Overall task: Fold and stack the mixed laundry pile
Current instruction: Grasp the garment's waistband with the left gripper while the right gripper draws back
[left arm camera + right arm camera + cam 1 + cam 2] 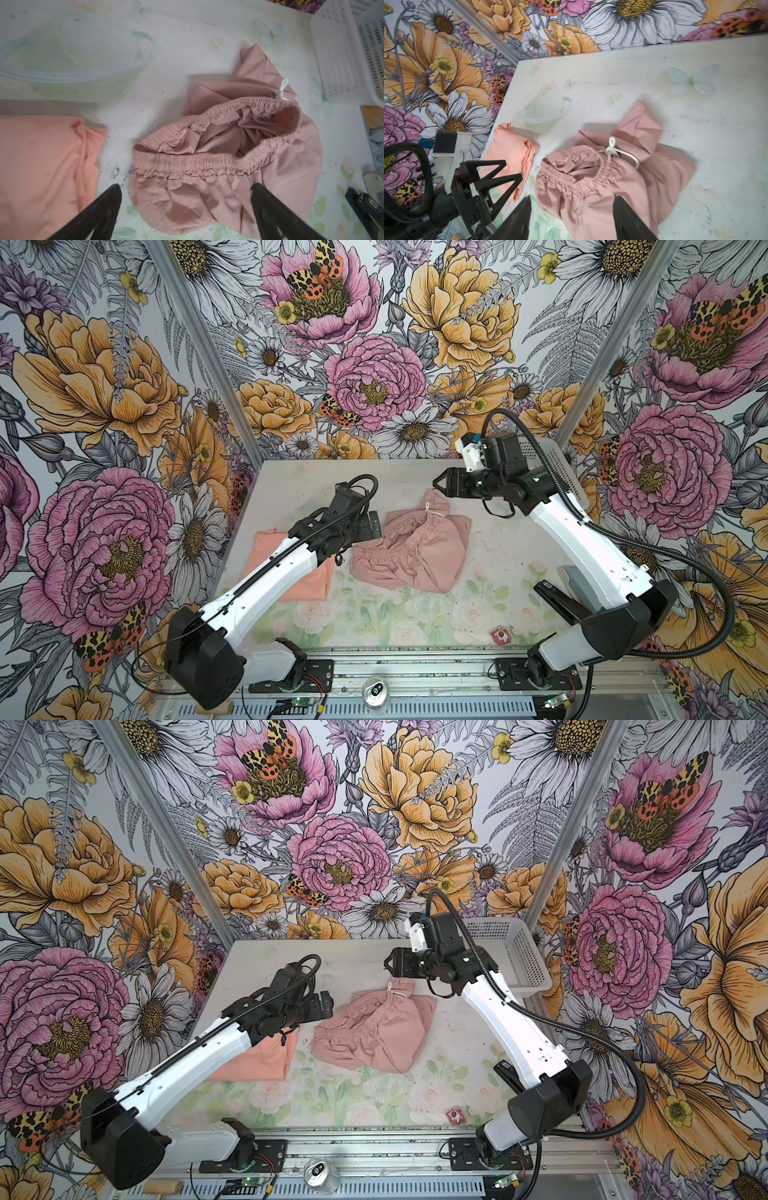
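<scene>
Above the dusty-pink garment [409, 549], I'm watching the left gripper [185, 185] hovering spread wide and the right gripper [572, 197] hovering parted, apparently gripping nothing.

Both top views overlook the table [498, 539]; wrist cameras look down closer.

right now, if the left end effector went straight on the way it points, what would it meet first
Most likely the dusty-pink garment: the open left end effector points at its gathered edge, with nothing between them. Its height above the cloth is unclear.
</scene>
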`<state>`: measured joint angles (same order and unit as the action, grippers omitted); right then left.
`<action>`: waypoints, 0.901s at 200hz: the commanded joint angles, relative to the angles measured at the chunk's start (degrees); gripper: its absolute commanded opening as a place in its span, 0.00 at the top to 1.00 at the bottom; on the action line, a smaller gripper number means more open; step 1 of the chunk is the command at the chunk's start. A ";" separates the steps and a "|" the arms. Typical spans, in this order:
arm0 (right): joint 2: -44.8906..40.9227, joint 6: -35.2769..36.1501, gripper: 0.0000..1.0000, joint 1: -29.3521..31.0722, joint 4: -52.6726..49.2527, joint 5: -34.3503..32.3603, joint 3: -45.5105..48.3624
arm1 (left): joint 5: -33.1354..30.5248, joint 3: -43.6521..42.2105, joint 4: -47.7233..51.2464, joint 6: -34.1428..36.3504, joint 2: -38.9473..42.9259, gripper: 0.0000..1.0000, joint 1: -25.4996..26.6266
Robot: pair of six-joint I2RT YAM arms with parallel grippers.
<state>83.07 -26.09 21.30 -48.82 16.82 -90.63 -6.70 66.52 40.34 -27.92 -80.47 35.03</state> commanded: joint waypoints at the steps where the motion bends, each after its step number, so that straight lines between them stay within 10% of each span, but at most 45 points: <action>1: -2.00 -0.46 0.35 -2.85 -0.15 1.12 5.52 | 10.53 4.58 -2.95 9.42 -7.03 0.02 2.23; 80: -9.19 -0.20 0.35 -10.79 0.47 4.12 15.34 | 23.78 12.77 -5.46 18.45 -25.63 0.11 2.42; 180: -9.79 -0.16 0.35 -13.21 0.48 5.52 16.36 | 31.73 5.09 -7.11 18.20 -19.66 0.36 2.42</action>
<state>74.22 -26.04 8.54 -49.06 21.39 -74.70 22.13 73.56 34.11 -10.04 -105.30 37.69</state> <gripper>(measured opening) 0.650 0.664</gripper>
